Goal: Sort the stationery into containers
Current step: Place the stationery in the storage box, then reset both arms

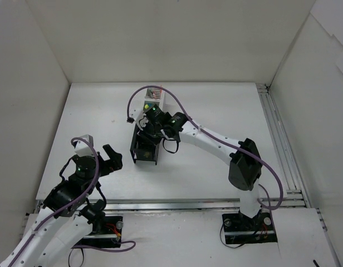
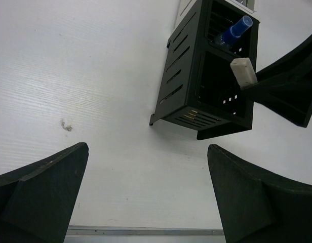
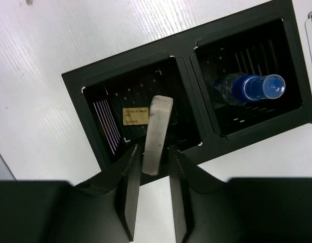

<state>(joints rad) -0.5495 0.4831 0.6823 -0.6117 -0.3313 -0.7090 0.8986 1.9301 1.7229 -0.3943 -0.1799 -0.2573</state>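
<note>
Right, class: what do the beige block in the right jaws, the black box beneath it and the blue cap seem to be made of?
The beige block: likely rubber or vinyl eraser; matt, dull, with soft rounded corners. The black box: probably painted sheet metal; thin slotted walls, faint sheen. The blue cap: translucent plastic; light shows through it.
</note>
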